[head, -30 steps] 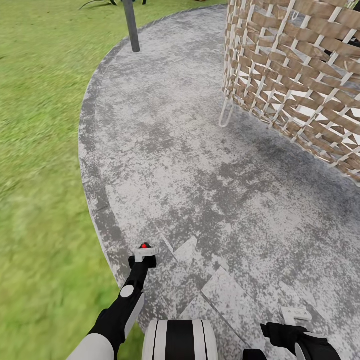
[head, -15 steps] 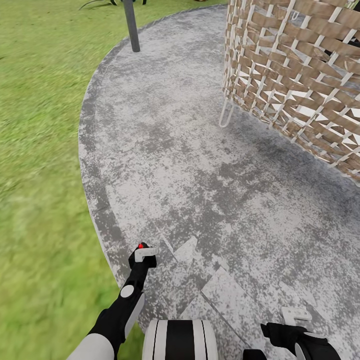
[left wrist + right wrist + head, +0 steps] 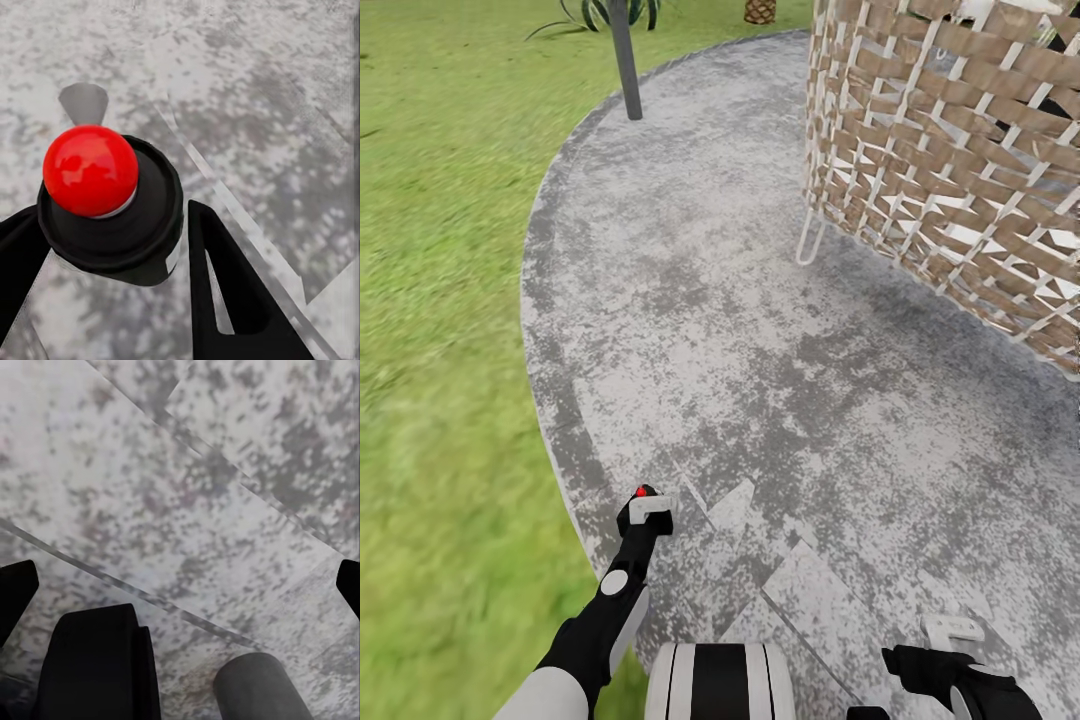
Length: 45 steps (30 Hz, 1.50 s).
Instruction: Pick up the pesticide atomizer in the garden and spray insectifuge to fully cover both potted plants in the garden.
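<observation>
Now | one pesticide atomizer [image 3: 105,202] clamped in left fingers [image 3: 225,292] | right fingers [image 3: 15,589] apart

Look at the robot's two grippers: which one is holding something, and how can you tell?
The left gripper: its fingers are closed on the spray bottle with a red dot on top. The right gripper has its fingers spread wide over bare paving.
</observation>
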### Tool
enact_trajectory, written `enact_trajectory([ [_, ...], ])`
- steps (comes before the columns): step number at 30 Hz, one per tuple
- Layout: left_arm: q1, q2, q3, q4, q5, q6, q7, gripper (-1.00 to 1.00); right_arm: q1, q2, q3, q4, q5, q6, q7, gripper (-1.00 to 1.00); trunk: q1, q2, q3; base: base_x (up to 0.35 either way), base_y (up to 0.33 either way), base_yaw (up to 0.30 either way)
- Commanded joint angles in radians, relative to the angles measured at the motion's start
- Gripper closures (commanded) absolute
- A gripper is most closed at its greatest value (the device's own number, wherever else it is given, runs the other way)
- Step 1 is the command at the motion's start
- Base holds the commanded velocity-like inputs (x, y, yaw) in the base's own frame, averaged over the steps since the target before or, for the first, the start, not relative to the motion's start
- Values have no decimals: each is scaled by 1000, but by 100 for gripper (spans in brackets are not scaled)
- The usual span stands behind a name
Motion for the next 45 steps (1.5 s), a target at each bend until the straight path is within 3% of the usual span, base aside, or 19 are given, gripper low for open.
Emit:
enact_trajectory([
  [1,0,1,-5,0,0,-3,9,100,0,0,0,-1,0,5,1,-100,-1,0,3,0,0,0],
  [13,0,1,-6,-40,0,12,11,100,0,0,-3,-1,6,5,-1,-100,-6,3,50,0,0,0],
  [17,0,1,-6,-79,1,92,12,100,0,0,-3,-2,6,3,-1,-100,-8,4,65,0,0,0],
  [22,0,1,-7,-147,2,251,10,100,0,0,-3,-1,6,0,-1,-100,-10,5,85,0,0,0],
  [27,0,1,-8,-160,2,350,9,100,0,1,0,-1,7,-1,-1,-100,-12,6,104,0,0,0],
  [35,7,5,-2,-192,2,386,9,100,0,1,0,-2,6,-2,0,-100,-16,8,135,0,0,0],
  [41,8,29,1,-207,5,389,6,100,0,1,-2,-4,7,-2,1,-100,-19,9,158,0,0,0],
  [43,8,30,1,-216,5,404,6,100,0,1,-2,-4,7,-2,0,-100,-19,10,167,0,0,0],
  [45,7,32,2,-251,6,462,5,100,0,1,-2,-4,7,-2,0,-100,-20,10,178,0,0,0],
])
